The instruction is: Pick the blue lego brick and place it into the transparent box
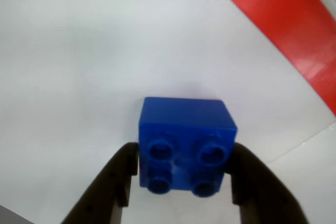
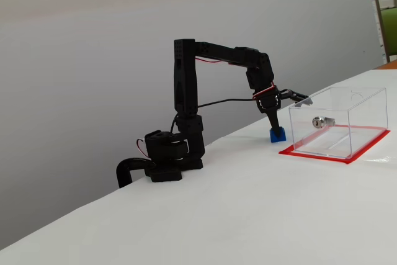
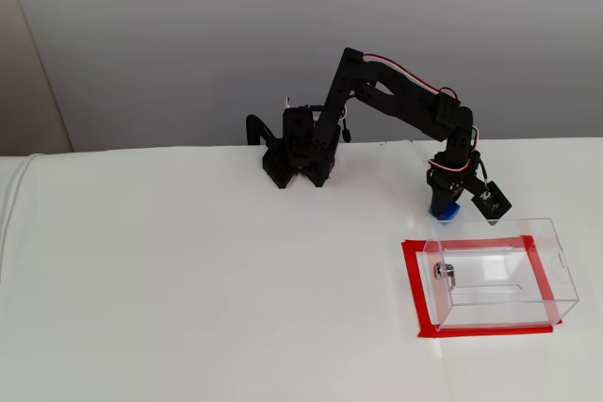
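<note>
The blue lego brick (image 1: 184,129) fills the lower middle of the wrist view, studs facing the camera. My gripper (image 1: 185,157) is shut on it, one black finger pressed against each side. In both fixed views the brick (image 2: 277,134) (image 3: 445,211) sits at or just above the white table under the gripper (image 2: 275,127) (image 3: 443,202). The transparent box (image 2: 347,122) (image 3: 499,275) stands close beside the brick on its red base (image 1: 283,19), open at the top. I cannot tell whether the brick touches the table.
A silver lock part (image 2: 317,122) (image 3: 441,272) sits on the box wall. The arm's black base (image 2: 166,166) (image 3: 300,162) stands at the table's back edge near the grey wall. White tabletop (image 3: 188,280) stretches to the left in a fixed view.
</note>
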### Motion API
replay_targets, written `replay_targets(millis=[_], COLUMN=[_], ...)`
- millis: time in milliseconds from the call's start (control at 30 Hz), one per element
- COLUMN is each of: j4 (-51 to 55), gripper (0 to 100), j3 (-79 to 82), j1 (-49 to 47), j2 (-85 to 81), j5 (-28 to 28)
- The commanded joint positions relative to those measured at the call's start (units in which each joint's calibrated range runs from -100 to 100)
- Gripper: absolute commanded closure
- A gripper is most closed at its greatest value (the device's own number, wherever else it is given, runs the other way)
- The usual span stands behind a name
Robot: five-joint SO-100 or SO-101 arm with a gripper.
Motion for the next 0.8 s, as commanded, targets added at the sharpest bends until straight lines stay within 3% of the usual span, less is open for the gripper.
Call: replay_targets(millis=[0, 433, 567, 767], j4=[-0.6, -0.6, -0.6, -0.6], gripper=[83, 83, 89, 90], j3=[-1.7, -2.2, -2.2, -2.3], j1=[1.5, 1.2, 1.1, 0.3], j2=[-0.5, -0.5, -0.6, -0.6], j5=[0.1, 0.8, 0.9, 0.9])
